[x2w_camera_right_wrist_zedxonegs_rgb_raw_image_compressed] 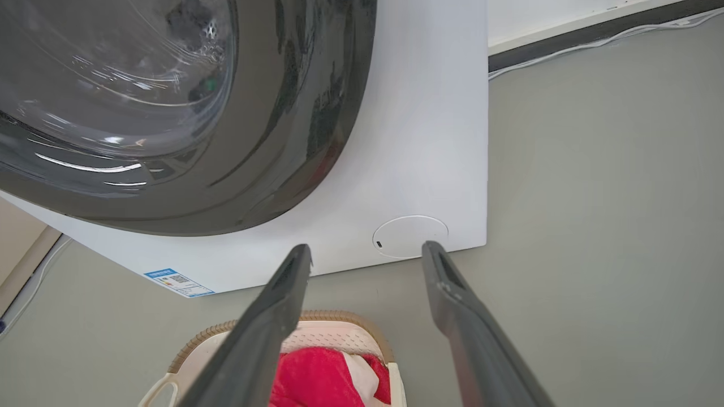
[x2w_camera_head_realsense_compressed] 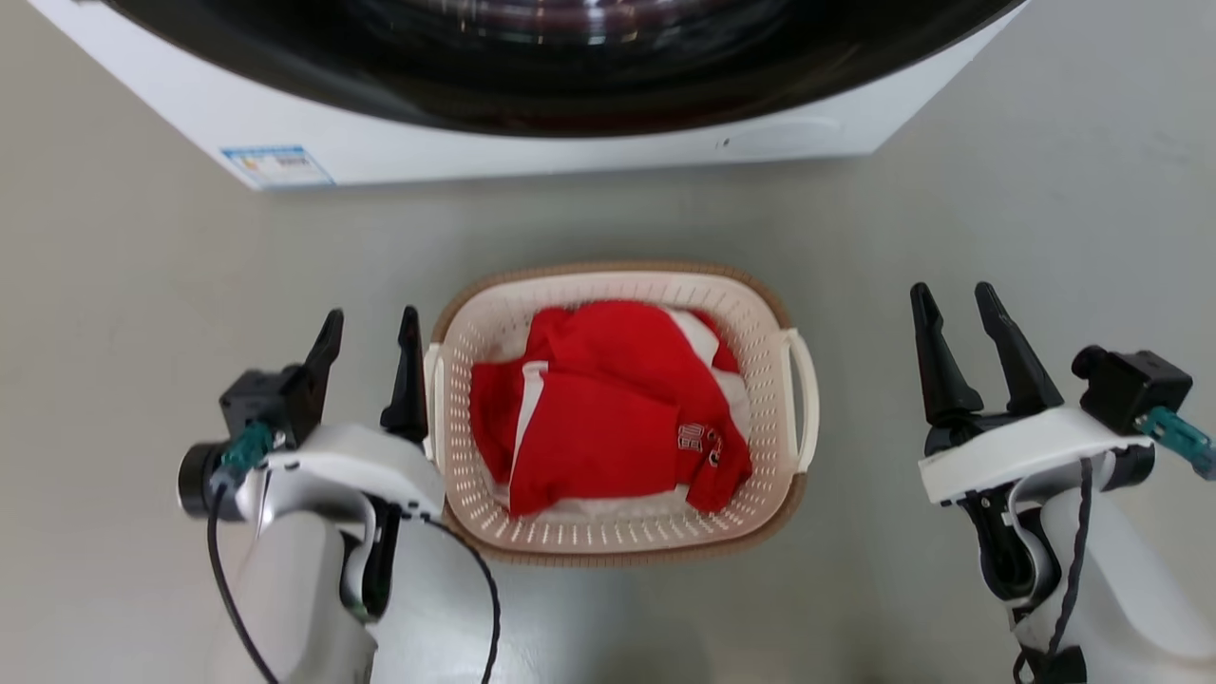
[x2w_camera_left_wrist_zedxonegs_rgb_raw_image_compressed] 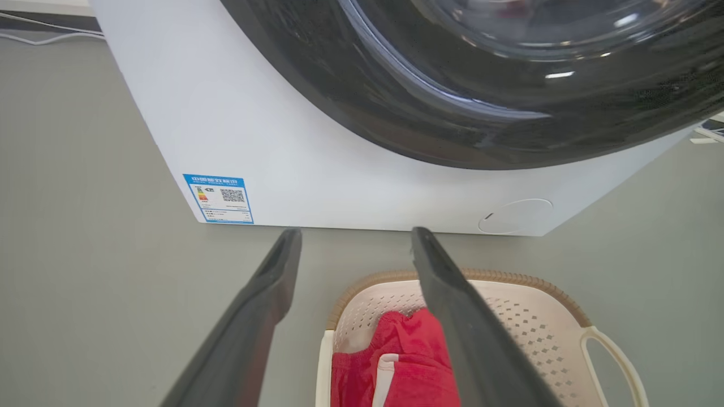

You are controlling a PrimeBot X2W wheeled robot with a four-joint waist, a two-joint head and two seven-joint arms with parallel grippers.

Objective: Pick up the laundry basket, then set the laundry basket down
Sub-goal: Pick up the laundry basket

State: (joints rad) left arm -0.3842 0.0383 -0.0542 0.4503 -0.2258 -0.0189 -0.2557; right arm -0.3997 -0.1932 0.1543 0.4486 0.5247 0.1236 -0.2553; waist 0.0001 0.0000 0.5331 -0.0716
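Two smooth, pale grey-white shells here: the left forearm [x2w_camera_head_realsense_compressed: 285, 589] and the right forearm [x2w_camera_head_realsense_compressed: 1121, 579]. The left gripper [x2w_camera_head_realsense_compressed: 372, 313] has two long black fingers [x2w_camera_head_realsense_compressed: 408, 380] tapering to points, and the right gripper [x2w_camera_head_realsense_compressed: 951, 287] matches it. A boxy black camera block [x2w_camera_head_realsense_compressed: 1130, 385] sits on the right wrist with a teal plug [x2w_camera_head_realsense_compressed: 1178, 435], and the left wrist has the same fittings. A thin black cable [x2w_camera_head_realsense_compressed: 223, 570] loops down the left forearm. In the wrist views the fingers are matte dark grey, with a shallow slot near each tip.
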